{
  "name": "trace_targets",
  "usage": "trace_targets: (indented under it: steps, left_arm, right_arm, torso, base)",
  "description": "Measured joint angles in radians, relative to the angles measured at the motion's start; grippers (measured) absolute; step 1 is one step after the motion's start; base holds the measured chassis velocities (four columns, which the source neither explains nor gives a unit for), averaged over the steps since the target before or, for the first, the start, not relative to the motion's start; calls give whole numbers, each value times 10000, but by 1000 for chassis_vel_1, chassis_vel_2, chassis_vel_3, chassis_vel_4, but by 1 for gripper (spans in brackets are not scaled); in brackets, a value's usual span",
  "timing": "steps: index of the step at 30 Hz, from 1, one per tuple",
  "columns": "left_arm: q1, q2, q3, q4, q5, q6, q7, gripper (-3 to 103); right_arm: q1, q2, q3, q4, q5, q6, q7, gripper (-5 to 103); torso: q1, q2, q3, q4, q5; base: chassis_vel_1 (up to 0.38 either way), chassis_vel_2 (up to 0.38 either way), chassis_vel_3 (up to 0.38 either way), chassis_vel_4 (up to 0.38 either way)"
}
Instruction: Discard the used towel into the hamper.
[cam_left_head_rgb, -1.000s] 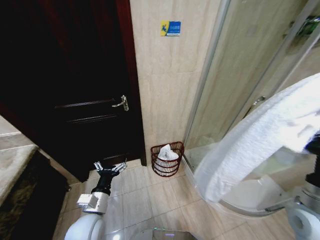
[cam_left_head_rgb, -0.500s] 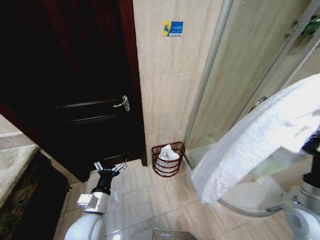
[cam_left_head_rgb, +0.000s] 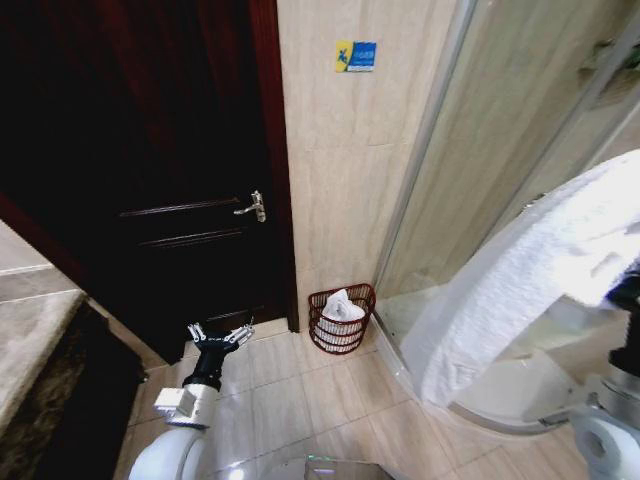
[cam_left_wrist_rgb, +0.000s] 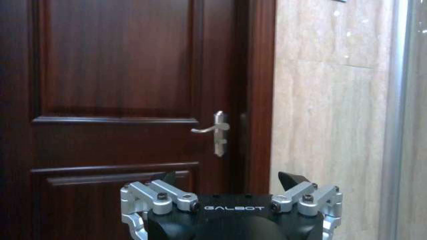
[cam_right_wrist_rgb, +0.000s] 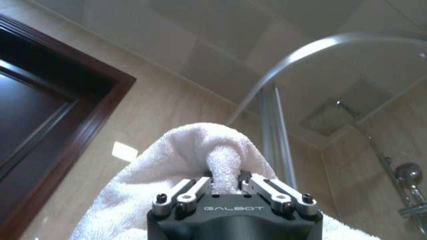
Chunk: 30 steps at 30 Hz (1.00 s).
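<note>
A large white towel (cam_left_head_rgb: 520, 280) hangs on the right of the head view, draped down from my raised right arm. In the right wrist view my right gripper (cam_right_wrist_rgb: 227, 186) is shut on a bunched fold of the towel (cam_right_wrist_rgb: 200, 155). The hamper (cam_left_head_rgb: 341, 318), a small dark red-brown openwork basket, stands on the floor against the tiled wall beside the shower glass, with white cloth inside it. My left gripper (cam_left_head_rgb: 219, 338) is held low in front of the door and stands open with nothing in it; the left wrist view shows my left gripper (cam_left_wrist_rgb: 230, 181) facing the door.
A dark wooden door (cam_left_head_rgb: 150, 180) with a metal handle (cam_left_head_rgb: 253, 207) is on the left. A curved glass shower enclosure (cam_left_head_rgb: 480, 160) fills the right. A light-topped counter (cam_left_head_rgb: 40, 340) edges the near left. Beige floor tiles (cam_left_head_rgb: 300, 400) lie between me and the hamper.
The whole head view has shifted slightly, so the camera has moved: door, hamper and wall sign sit a little further right. Both grippers keep their poses, the towel still held.
</note>
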Motion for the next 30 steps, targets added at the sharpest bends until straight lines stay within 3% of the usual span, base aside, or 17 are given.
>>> trace_targets:
  steps: [3, 5, 7, 11, 30]
  left_arm:
    - [0, 0, 0, 0, 0, 0, 0, 100]
    - [0, 8, -3, 1, 0, 0, -2, 100]
    - [1, 7, -5, 0, 0, 0, -2, 100]
    - [0, 6, -4, 1, 0, 0, -2, 100]
    - [0, 1, 0, 0, 0, 0, 0, 100]
  right_arm:
    - [0, -1, -91, 3, 11, 18, 37, 14]
    - [-8, 2, -183, 25, 43, 28, 79, 14]
    - [-8, -11, -190, -2, 49, 43, 48, 14]
    - [-8, -41, -191, -19, 52, 55, 20, 14]
    - [15, -239, -371, -215, 123, 335, 13, 14]
  torso:
    - [1, -1, 1, 1, 8]
    - [-1, 0, -1, -1, -14]
    - [-1, 0, 0, 4, 8]
    - [1, -1, 0, 2, 3]
    - [0, 0, 0, 2, 4]
  base:
    - [232, 219, -209, -207]
    - [167, 143, -146, -140]
    - [110, 82, -76, -51]
    - [34, 20, -16, -9]
    - [41, 44, 65, 70]
